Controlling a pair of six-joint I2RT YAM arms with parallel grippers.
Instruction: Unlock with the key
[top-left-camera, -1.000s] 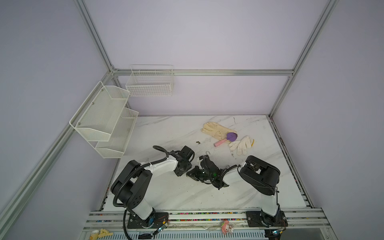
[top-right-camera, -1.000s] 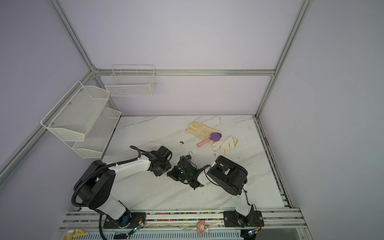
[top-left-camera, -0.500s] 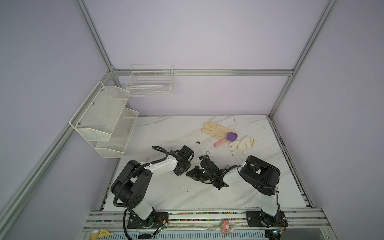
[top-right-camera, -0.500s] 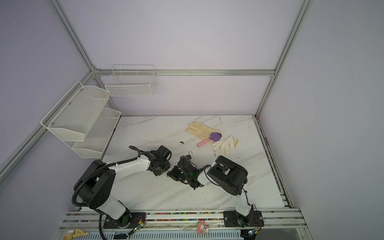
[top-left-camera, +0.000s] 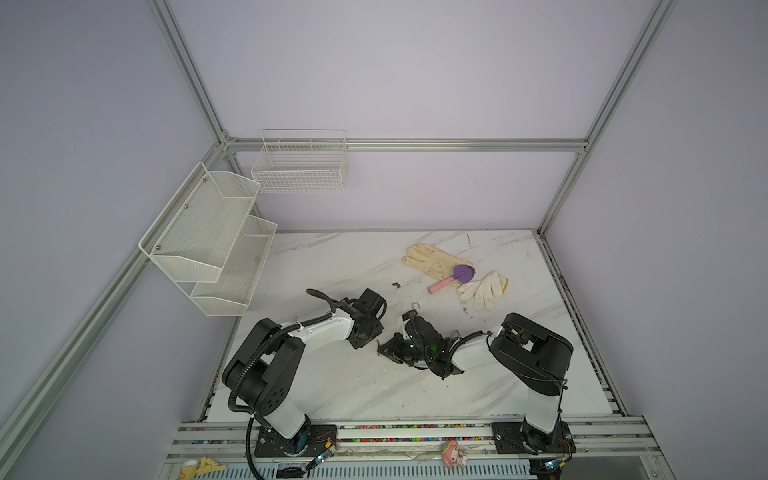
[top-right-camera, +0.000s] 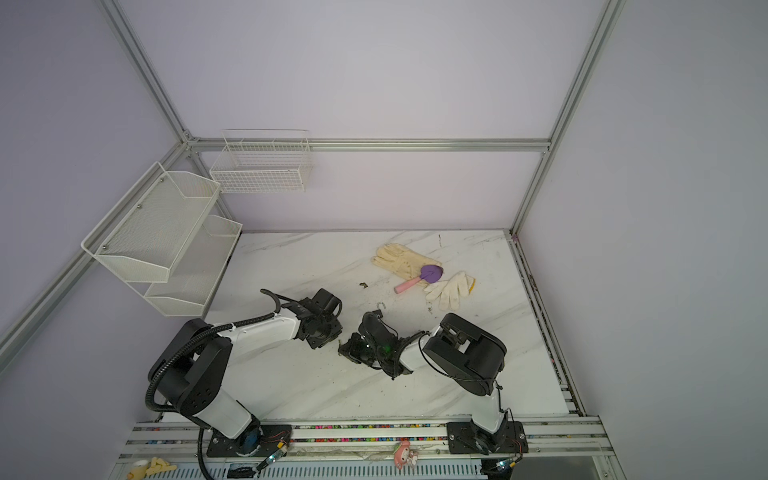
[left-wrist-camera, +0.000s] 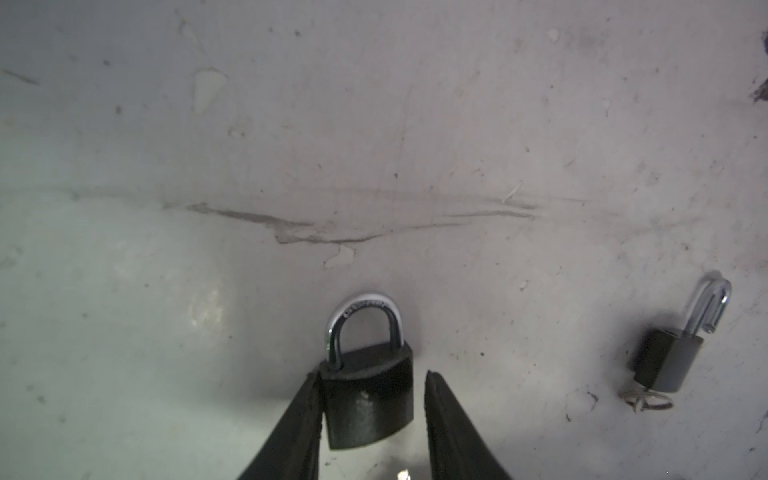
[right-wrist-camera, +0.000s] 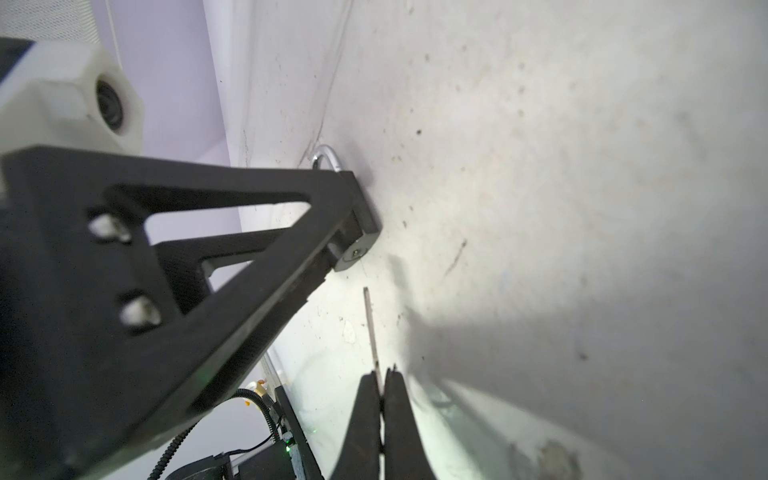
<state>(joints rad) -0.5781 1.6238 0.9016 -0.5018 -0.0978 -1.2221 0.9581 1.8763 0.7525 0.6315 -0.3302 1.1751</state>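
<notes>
Padlock (left-wrist-camera: 368, 399): dense, rigid, likely slick, best held by its flanks, where left hand (left-wrist-camera: 372, 374) stands apart; right hand (right-wrist-camera: 381, 372) clamps thin key (right-wrist-camera: 370, 324) nearby.

We see almost nothing changed: our left gripper (left-wrist-camera: 372, 376), its jaws either side of the small black metal padlock with the silver shackle (left-wrist-camera: 369, 409), has perhaps shifted very slightly against that padlock.

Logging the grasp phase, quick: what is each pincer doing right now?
Left pincer: open, straddling the padlock, gap on one side.
Right pincer: shut on the key.
</notes>
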